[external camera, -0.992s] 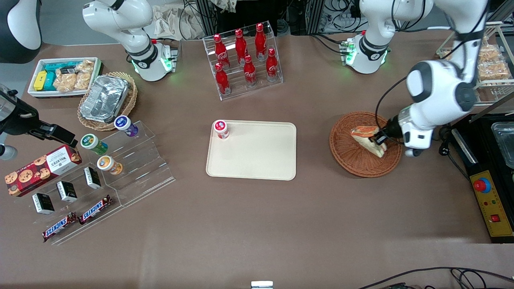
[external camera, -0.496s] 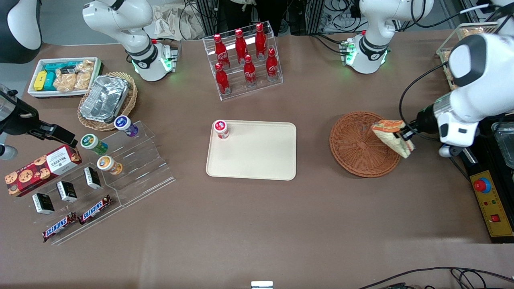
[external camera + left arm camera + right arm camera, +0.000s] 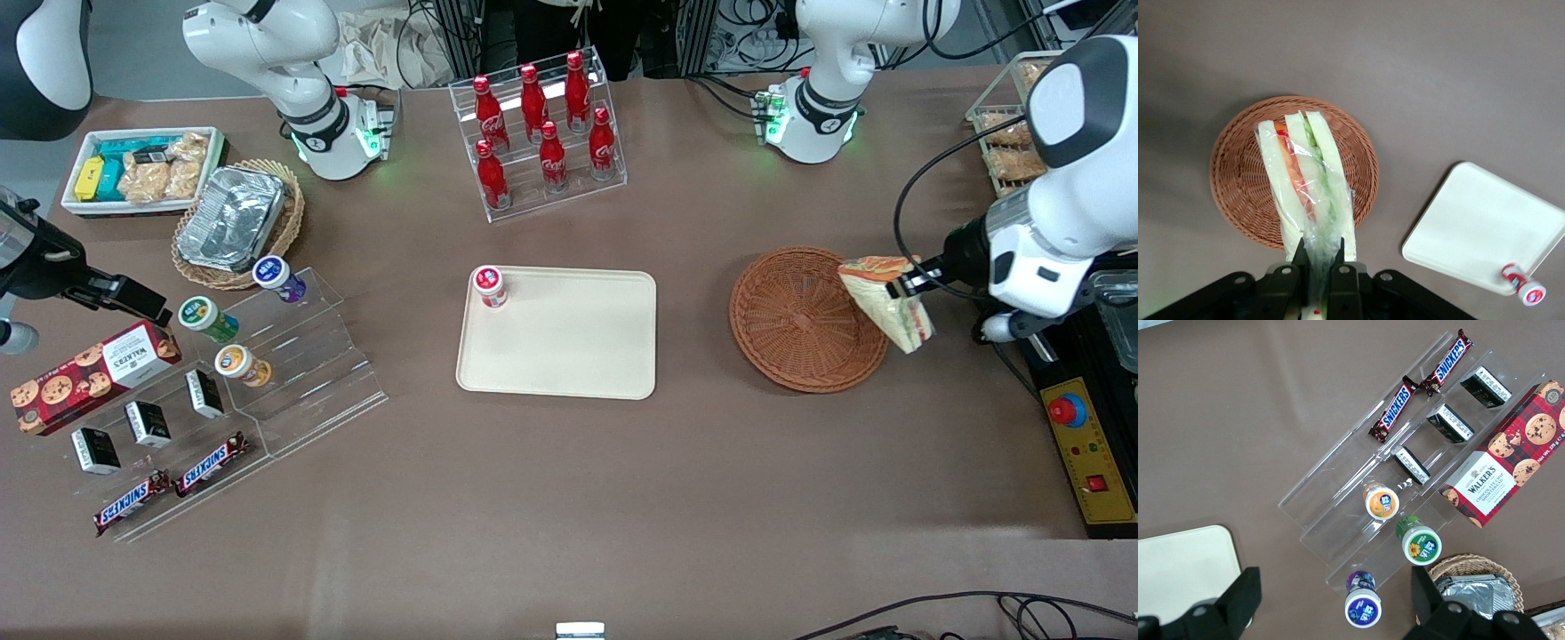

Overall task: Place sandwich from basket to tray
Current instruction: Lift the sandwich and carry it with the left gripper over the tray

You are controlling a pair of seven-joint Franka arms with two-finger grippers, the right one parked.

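The clear-wrapped sandwich (image 3: 887,302) hangs in the air above the rim of the reddish-brown wicker basket (image 3: 791,324), at its edge toward the working arm's end of the table. My gripper (image 3: 909,286) is shut on the sandwich's wrap. In the left wrist view the sandwich (image 3: 1305,180) shows its pale bread and its orange and green layers, pinched between the black fingers (image 3: 1338,257) of the gripper (image 3: 1318,257), with the basket (image 3: 1238,173) below it. The cream-beige tray (image 3: 569,356) lies flat at the table's middle, also seen as the tray (image 3: 1478,233) from the wrist.
A small red-capped white jar (image 3: 489,286) stands on a tray corner. A rack of red cola bottles (image 3: 542,133) stands farther from the camera than the tray. A black control box (image 3: 1089,444) and a snack rack (image 3: 1013,133) sit near the working arm. Acrylic steps (image 3: 267,373) with snacks lie toward the parked arm's end.
The gripper has lifted the sandwich out of the basket and carried it up and toward the working arm's end of the table. The basket now holds nothing.
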